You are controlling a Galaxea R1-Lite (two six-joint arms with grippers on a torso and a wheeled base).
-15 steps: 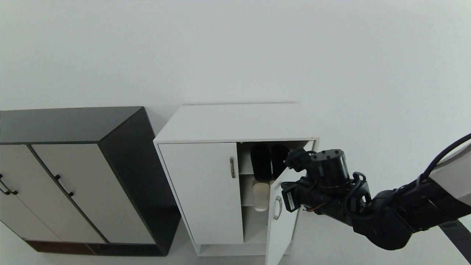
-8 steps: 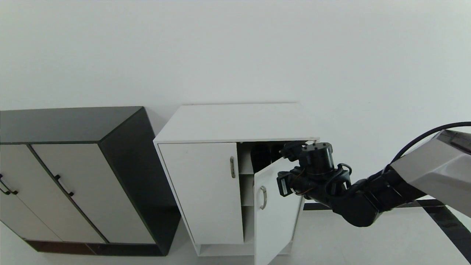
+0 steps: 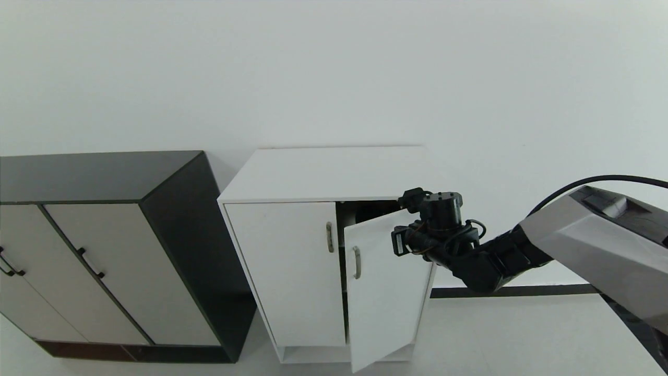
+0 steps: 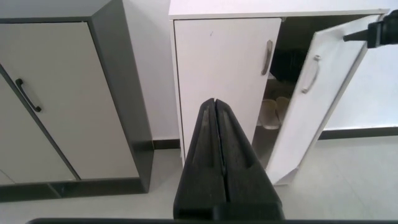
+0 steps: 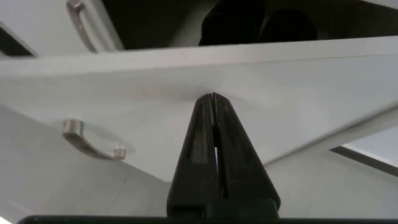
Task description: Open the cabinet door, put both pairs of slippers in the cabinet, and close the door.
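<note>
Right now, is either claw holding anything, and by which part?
Nothing is held. The left claw and right claw are shut and empty; the right one's tip is against the cabinet door.

Right arm [image 3: 490,261] stretched forward and toward robot's left, forearm roughly level, wrist [image 3: 443,211] bent, cables looping round it. Right gripper [image 5: 213,98] pointing ahead, fingers [image 5: 202,143] pressed together, no gap. Left gripper [image 4: 214,102] held low, pointing forward, fingers likewise closed flat against each other, nothing between them.
</note>
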